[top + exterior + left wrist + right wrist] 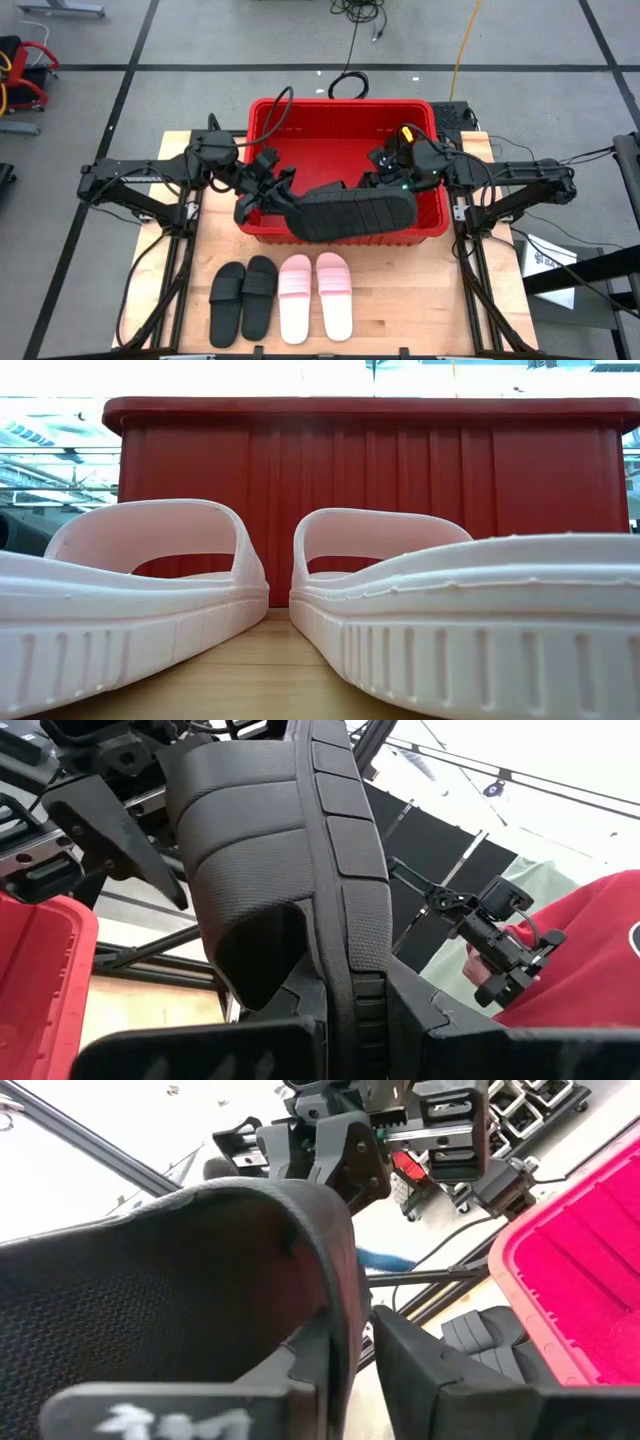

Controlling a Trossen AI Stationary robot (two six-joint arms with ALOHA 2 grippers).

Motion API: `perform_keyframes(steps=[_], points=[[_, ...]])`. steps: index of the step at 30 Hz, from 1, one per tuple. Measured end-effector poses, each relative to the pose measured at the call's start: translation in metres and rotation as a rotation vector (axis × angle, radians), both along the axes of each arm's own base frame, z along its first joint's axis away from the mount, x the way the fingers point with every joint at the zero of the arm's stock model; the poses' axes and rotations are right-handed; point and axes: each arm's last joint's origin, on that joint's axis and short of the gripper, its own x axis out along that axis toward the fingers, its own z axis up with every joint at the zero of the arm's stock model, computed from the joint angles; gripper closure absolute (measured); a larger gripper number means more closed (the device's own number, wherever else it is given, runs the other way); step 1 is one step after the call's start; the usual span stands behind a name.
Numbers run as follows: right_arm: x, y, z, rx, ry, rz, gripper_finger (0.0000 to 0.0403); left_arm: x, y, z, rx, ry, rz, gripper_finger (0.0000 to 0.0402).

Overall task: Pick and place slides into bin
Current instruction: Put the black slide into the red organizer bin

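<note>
High view, both arms (150, 180) meeting over bin (262, 112), sharing black slide (350, 212)

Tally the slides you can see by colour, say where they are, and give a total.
Black slides on the table: 2
Pink slides on the table: 2
Black slides held over the bin between the left gripper and right gripper: 1
Total: 5 slides
</note>
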Motion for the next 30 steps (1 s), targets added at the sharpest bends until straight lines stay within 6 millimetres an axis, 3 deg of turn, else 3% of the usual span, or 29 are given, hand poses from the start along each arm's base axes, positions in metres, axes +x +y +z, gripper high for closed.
perform_keyframes(steps=[20, 30], points=[[0.001, -0.015, 0.000, -0.007, 0.000, -0.094, 0.0208, -0.005, 0.001, 0.004, -0.026, -0.003, 0.009, 0.0365], [-0.024, -0.018, 0.017, 0.000, -0.060, -0.129, 0.0200, -0.037, 0.018, 0.018, 0.006, -0.010, 0.070, 0.0365]])
